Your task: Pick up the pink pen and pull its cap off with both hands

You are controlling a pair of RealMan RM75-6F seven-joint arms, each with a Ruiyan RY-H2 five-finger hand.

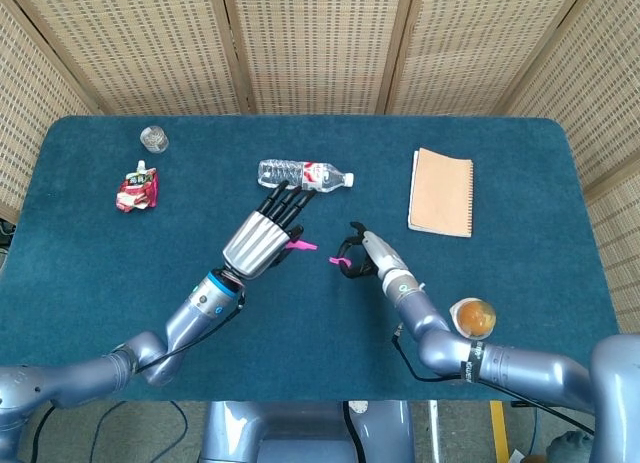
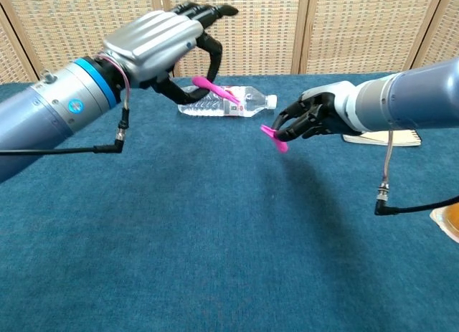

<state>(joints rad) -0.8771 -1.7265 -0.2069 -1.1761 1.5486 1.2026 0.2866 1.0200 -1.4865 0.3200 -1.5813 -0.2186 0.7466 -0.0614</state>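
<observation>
Pink pen (image 2: pixel 215 89) sits pinched in the left hand (image 2: pixel 161 41), its cap (image 2: pixel 273 136) in the right hand (image 2: pixel 312 117); either light pinch might slip.

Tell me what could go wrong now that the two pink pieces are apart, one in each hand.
1. The right hand pinches the short pink cap only at its fingertips, above the table; a small slip could drop it.
2. The left hand holds the pen body in front of the water bottle; lowering there might knock the bottle rolling.
</observation>
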